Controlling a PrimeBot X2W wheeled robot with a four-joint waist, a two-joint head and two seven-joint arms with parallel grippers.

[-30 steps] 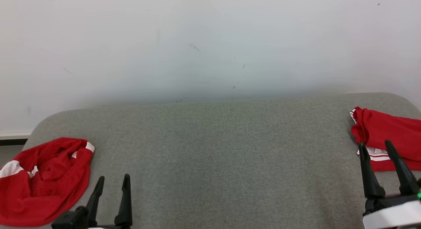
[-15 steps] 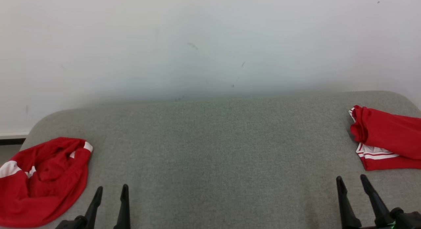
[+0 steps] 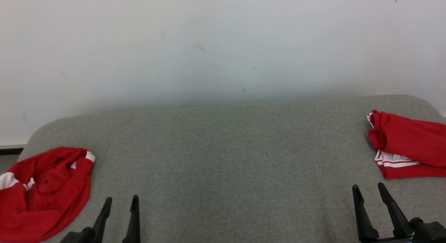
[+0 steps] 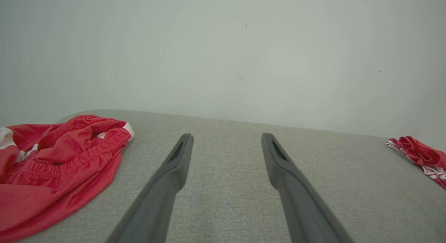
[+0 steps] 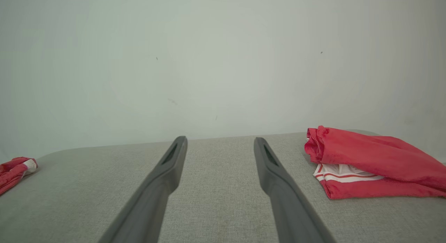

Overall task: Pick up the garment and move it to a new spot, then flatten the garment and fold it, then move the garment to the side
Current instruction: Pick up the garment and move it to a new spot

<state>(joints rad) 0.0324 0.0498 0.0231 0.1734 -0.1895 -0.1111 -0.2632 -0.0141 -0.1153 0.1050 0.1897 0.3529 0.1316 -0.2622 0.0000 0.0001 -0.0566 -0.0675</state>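
While both grippers hover low over the grey padded surface (image 3: 223, 156), neither has hold of anything. Seen from the head, the left gripper (image 3: 122, 198) sits at about 7 o'clock in the picture, its two dark fingers spread wide with bare grey fabric between them. The right gripper (image 3: 368, 185) sits at about 4 o'clock, its fingers likewise fully parted and empty.

From the left gripper, the crumpled garment (image 3: 41, 190) lies at roughly 9 o'clock, near but clearly apart from the nearer finger. It is a loose red heap with white patches and a gathered waistband, bunched at the surface's left end. In the left wrist view its nearest hem comes close to the left finger without touching it.

From the right gripper, the folded garment (image 3: 407, 145) lies at about 1 o'clock, near but apart from the fingertips. Its red upper layer covers a white band with red stripes, and it rests flat by the surface's right end, running off the picture's edge.

Between the two garments the grey surface stretches from 9 to 3 o'clock, with a pale wall (image 3: 223, 44) behind at 12 o'clock.
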